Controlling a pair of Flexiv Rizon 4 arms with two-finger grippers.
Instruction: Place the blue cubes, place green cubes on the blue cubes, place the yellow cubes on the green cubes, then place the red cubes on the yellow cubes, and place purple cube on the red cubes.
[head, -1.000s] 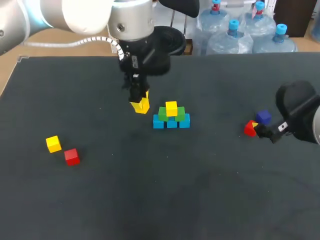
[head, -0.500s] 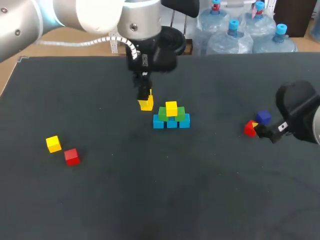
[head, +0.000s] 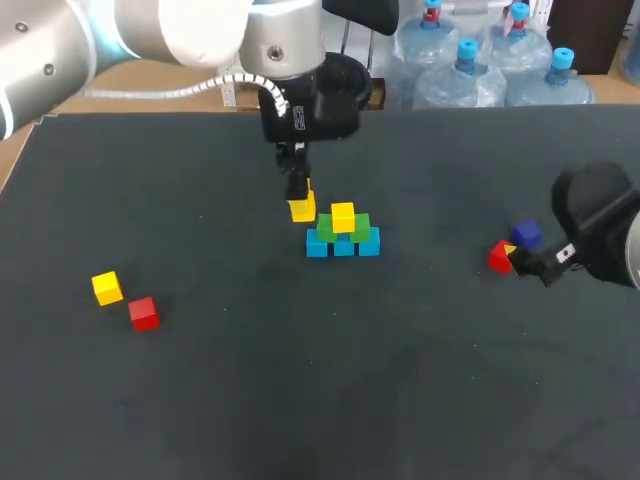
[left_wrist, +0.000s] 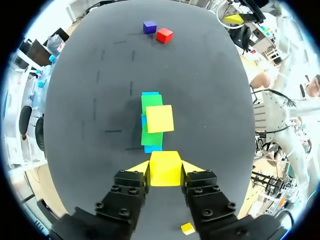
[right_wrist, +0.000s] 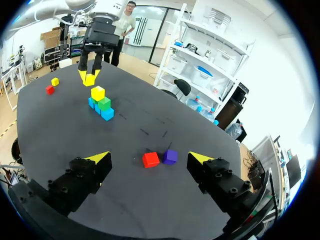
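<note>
blue cubes (head: 343, 244), green cubes (head: 340, 227) and one yellow cube (head: 343, 215) are stacked; my left gripper (head: 300, 200) clamps a second yellow cube (left_wrist: 165, 168), right gripper (right_wrist: 149, 156) fingers apart, red cubes (head: 499, 257) and purple cube (head: 526, 235) wait.

Near the middle of the table (head: 400, 380) stands a stack (head: 343, 232): three cubes in a row, two on them, one on top. Just left of its top, off the table, a held cube (head: 302, 209) sits between the left gripper (left_wrist: 165, 169) fingers. Far left lie a rear-left cube (head: 107, 288) and a front-left cube (head: 144, 314); far right, a rear-right cube (head: 527, 235) and a front-right cube (head: 499, 257) lie on the table.
</note>
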